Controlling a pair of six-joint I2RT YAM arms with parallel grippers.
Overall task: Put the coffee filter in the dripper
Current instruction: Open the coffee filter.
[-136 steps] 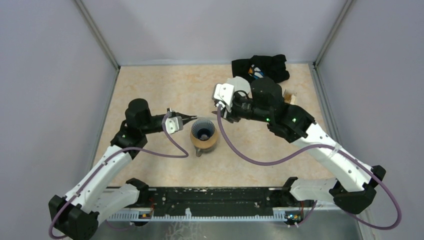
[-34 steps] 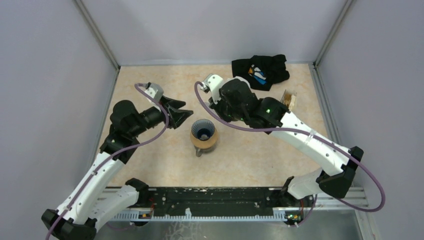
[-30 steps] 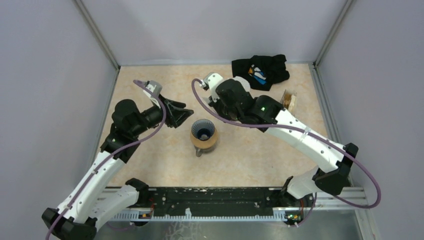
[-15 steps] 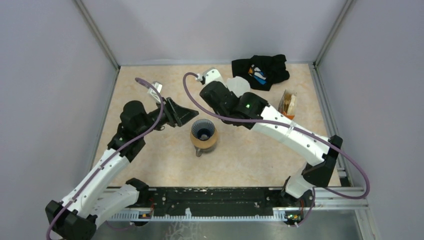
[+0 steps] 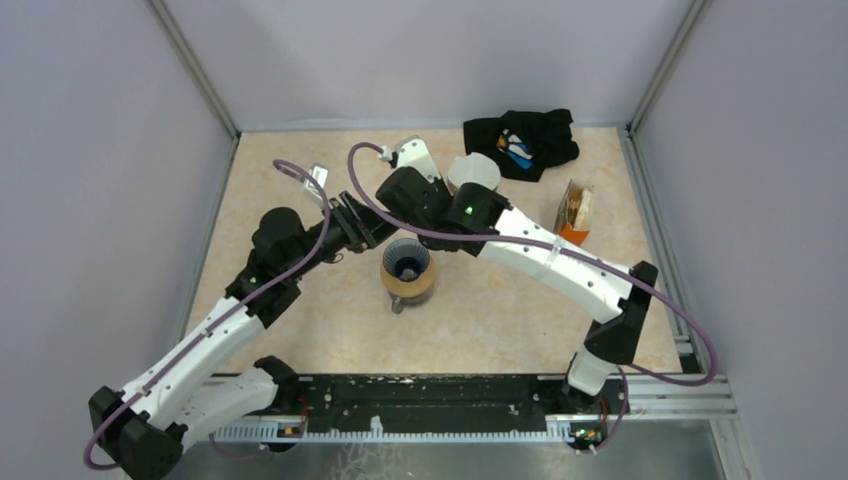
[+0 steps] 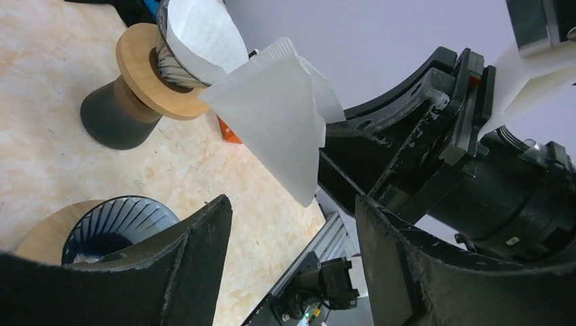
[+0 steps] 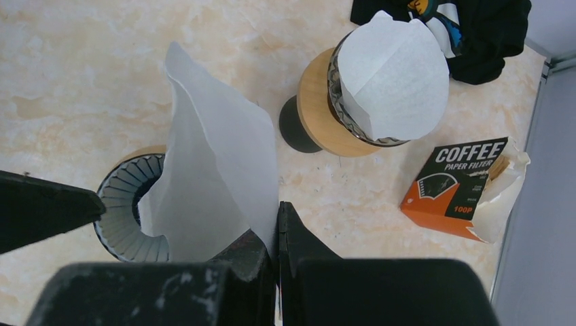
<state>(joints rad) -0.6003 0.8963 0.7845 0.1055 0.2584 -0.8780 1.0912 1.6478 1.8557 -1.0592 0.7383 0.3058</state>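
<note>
My right gripper [image 7: 277, 217] is shut on one edge of a white paper coffee filter [image 7: 210, 170], which hangs partly opened above the empty ribbed dripper [image 7: 126, 204] with its wooden ring. In the left wrist view the coffee filter [image 6: 278, 115] points down just beyond my left gripper [image 6: 292, 204], which is open and holds nothing. The dripper [image 6: 109, 224] lies below and to the left of it. From above, the dripper [image 5: 407, 268] stands mid-table, and both wrists meet just behind it. The right wrist hides the filter there.
A second dripper [image 7: 380, 88] with a filter in it stands behind on a dark base. An orange coffee filter box [image 7: 462, 187] lies to the right, and a black cloth [image 7: 469, 34] sits at the back. Purple cables loop over both arms.
The right arm has turned and come lower, and its gripper has shut on the filter above the empty dripper. The left gripper has turned, risen a little and opened wider.
</note>
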